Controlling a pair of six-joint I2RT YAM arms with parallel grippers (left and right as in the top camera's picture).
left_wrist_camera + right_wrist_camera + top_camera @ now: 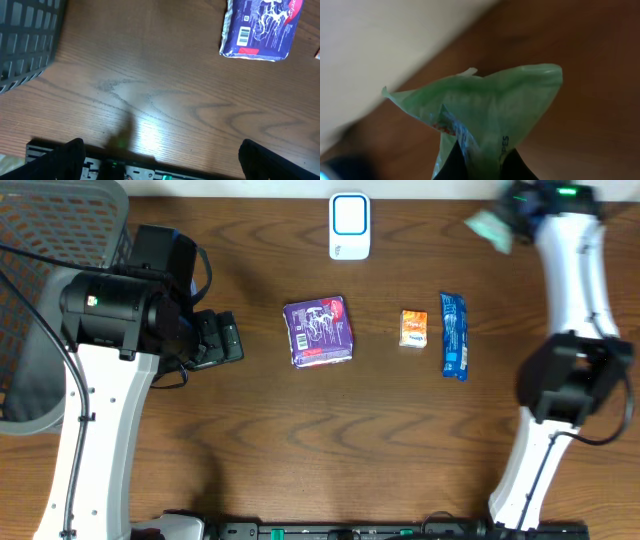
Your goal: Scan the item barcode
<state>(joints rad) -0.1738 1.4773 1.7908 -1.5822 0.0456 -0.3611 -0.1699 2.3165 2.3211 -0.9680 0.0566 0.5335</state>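
Bare table (150, 100) between basket (25, 40) and packet (260, 30)

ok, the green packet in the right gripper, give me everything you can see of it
The green packet looks like thin, pale green plastic film, crumpled, with dark lettering and a red-and-white patch near the pinch. The right gripper is shut on one end, and the rest fans out beyond it. In the overhead view it is blurred, at the far right corner of the table.
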